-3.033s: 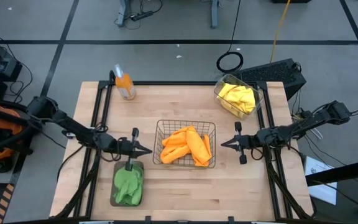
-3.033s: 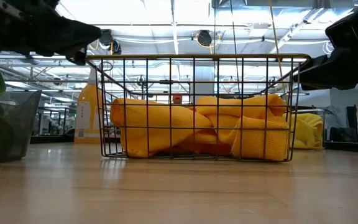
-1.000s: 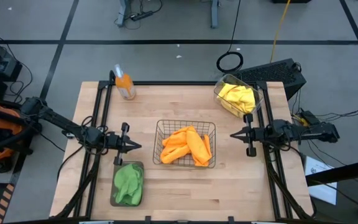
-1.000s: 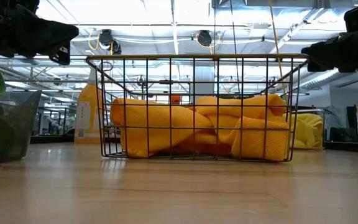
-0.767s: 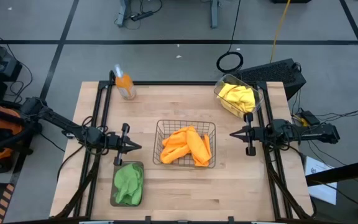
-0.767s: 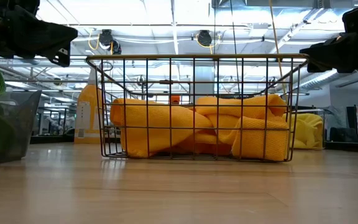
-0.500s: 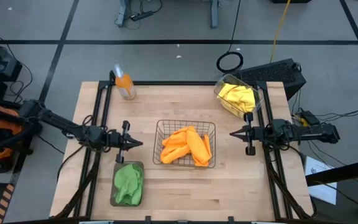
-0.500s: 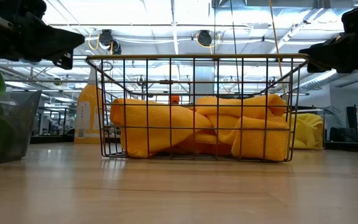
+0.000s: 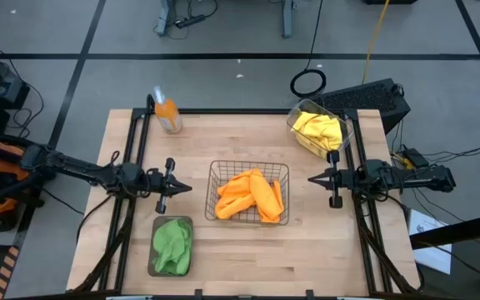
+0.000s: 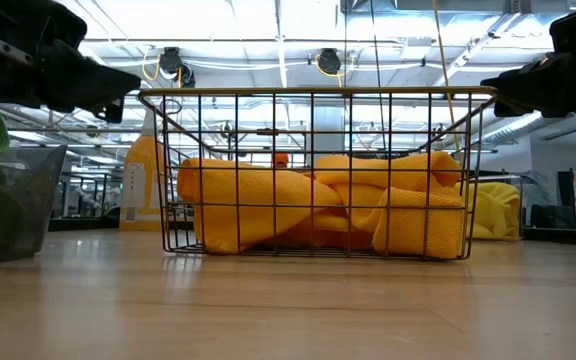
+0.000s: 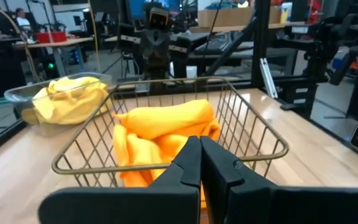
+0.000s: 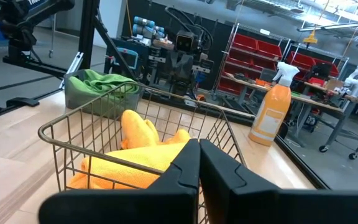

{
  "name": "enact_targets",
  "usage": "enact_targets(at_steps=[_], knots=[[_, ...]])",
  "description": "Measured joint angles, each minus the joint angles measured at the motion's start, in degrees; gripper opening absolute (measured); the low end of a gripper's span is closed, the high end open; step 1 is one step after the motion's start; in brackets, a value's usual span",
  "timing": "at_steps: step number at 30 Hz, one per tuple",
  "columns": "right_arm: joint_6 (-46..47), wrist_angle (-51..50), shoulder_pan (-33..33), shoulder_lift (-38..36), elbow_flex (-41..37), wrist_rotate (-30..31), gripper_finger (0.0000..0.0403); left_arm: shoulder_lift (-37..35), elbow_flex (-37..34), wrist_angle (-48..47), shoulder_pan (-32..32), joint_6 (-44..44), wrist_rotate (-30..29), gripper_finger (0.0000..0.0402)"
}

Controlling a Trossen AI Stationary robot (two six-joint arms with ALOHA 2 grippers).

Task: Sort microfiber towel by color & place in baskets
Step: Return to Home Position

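On the counter [image 9: 240,258], in the middle: square wire basket [image 9: 210,190], piled with folded orange towels [image 9: 251,194]. At the far right corner: clear tub [image 9: 292,125], stuffed with yellow towels [image 9: 319,130]. Near the front edge, left of the basket: grey tray [image 9: 152,265], filled with green towels [image 9: 172,244]. At the far left corner: orange bottle [image 9: 168,115], upright, well apart from the rest.

Left of the basket, above the counter and just beyond the tray's far end: left fingers [image 9: 187,188], pressed tight together, gripping nothing, tips aimed at the basket's left wall. Right of the basket, about level with its far rim and near the tub: right fingers [image 9: 312,178], likewise pinched shut and empty, tips aimed at the basket. Apart from the basket on both sides, touching neither wire nor cloth. In each wrist view: closed tips in front, basket and orange towels just ahead, the other arm beyond.
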Motion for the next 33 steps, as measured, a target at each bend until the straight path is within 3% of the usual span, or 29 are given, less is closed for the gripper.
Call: enact_targets(at_steps=[26,33], knots=[[0.0,0.0,0.0,0.0,0.0,0.0,0.0002,-31.3,0.0,-28.1,0.0,0.2,1.3,0.0001],[0.0,0.1,0.0,0.0,0.0,0.2,0.0002,-31.7,0.0,-29.1,0.3,0.2,-1.3,0.0001]])
